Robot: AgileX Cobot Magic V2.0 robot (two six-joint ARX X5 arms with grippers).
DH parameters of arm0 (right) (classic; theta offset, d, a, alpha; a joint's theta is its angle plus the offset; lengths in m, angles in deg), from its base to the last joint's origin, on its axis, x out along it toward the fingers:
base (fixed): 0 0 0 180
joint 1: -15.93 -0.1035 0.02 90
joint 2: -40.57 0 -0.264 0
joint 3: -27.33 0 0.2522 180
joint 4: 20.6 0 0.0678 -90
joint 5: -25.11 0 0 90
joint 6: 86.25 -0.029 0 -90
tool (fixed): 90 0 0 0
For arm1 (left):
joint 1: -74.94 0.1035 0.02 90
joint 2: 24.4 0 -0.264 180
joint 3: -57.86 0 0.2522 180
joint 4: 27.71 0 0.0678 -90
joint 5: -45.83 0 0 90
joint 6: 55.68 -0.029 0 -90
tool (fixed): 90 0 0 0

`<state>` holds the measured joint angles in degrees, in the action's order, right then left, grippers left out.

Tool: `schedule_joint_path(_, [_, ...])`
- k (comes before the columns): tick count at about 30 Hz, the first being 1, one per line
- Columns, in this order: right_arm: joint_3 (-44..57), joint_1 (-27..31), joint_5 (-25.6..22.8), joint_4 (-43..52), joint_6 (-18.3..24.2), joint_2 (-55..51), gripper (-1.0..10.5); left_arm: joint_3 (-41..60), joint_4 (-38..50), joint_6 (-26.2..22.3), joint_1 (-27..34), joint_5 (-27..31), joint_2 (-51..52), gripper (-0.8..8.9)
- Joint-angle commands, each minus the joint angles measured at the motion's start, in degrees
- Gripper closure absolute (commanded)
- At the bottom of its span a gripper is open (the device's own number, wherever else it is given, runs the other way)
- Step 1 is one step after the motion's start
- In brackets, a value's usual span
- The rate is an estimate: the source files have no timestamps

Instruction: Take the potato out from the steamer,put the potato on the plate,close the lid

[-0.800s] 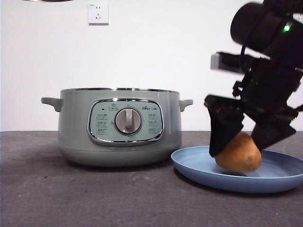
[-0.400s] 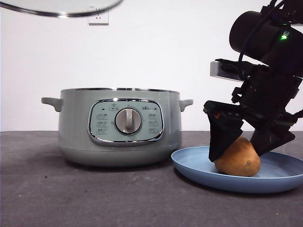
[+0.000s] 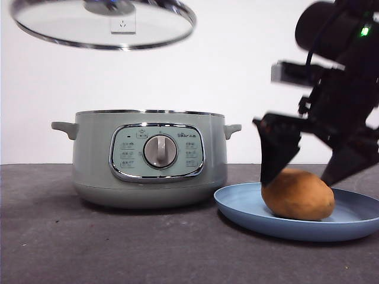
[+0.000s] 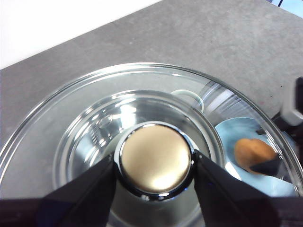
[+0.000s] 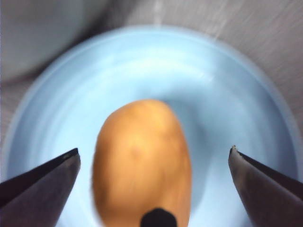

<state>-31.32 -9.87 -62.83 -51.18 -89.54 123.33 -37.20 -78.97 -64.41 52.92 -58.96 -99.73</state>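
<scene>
Front view: a dark grey table (image 3: 89, 248) is seen, with a white wall behind it. The biggest thing on the table is the steamer (image 3: 148, 160), a round pale green pot with a silver dial in the middle of its panel and a small handle on each side. It is left open at the top. Just beside it, a wide blue plate (image 3: 249, 213) is set flat on the table. The potato (image 3: 298, 194) is laid on its side on the plate, orange-brown and oval.

The glass lid (image 3: 102, 23) is held up high in the air above the steamer, a little tilted, and is not touching the pot. Its steel rim is seen only in part. In the left wrist view, the lid's round knob (image 4: 155, 159) is gripped from both sides by the left gripper (image 4: 155, 179), with its two black jaws pressed against the knob. Through the glass, the plate and potato are seen below.

The right gripper (image 3: 308, 157) is held right over the potato. Its jaws are spread wide, one on each side of the potato. In the right wrist view, a clear gap is seen between each jaw and the potato, so the potato is not touched by them.

A white wall socket (image 3: 122, 23) is seen through the lid's glass.
</scene>
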Motion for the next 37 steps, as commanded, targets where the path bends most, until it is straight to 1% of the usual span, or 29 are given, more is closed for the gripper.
schedule_joint_path(1, [-0.46, -0.02, -1.01, -1.49, -0.31, -3.93, 3.2, -0.52, 4.9, -1.14, -0.81, -0.61, -2.19, 8.25])
schedule_joint_path(4, [-0.46, -0.02, -1.03, -3.82, -0.79, -8.9, 3.2, -0.52, 6.69, -2.01, -1.46, -0.44, -4.87, 8.25])
schedule_joint_path(7, [-0.46, -0.02, -1.11, -6.23, -1.77, -15.19, 3.2, -0.52, 8.66, -2.03, -1.77, -0.42, -7.8, 8.23])
schedule_joint_path(14, [-0.5, -0.02, -1.14, -10.73, -2.62, -29.66, 3.2, -0.52, 13.0, -2.03, -2.03, -0.37, -13.0, 8.23])
schedule_joint_path(22, [-0.61, -0.04, -1.7, -13.53, -3.37, -42.93, 3.2, -0.5, 15.41, -2.03, -2.03, -0.15, -17.64, 8.23])
schedule_joint_path(23, [-0.74, -0.04, -2.47, -14.01, -3.3, -44.09, 3.2, -0.5, 15.82, -2.03, -2.03, -0.24, -18.16, 8.23])
schedule_joint_path(26, [-1.36, -0.04, -2.47, -15.45, -3.3, -45.64, 3.2, -0.5, 16.04, -2.03, -2.03, 0.31, -18.64, 8.23])
schedule_joint_path(28, [-1.57, -0.04, -2.47, -15.41, -3.3, -45.81, 3.2, -0.5, 15.41, -2.03, -2.03, 1.05, -18.71, 8.23])
schedule_joint_path(37, [-2.32, -0.04, -2.45, -14.99, -3.26, -45.75, 3.2, -0.5, 13.81, -2.01, -2.05, 1.11, -21.05, 8.23])
